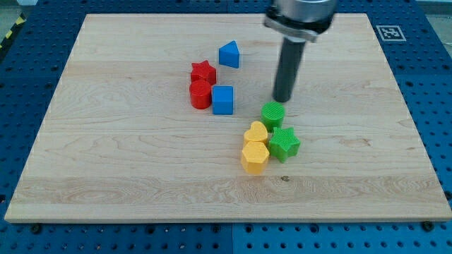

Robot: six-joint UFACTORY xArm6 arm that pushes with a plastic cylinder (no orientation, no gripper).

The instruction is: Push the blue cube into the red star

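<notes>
my tip (282,100) right of blue cube (223,100)

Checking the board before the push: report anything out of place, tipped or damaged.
Nothing stands out. The blue cube sits flat beside the red cylinder, just below the red star. My tip rests just behind the green cylinder, right of the cube. No block looks tipped or damaged.

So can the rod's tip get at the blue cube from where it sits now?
Probably yes. My tip sits to the view's right of the blue cube, with bare board between them; the green cylinder lies just below that path.
</notes>
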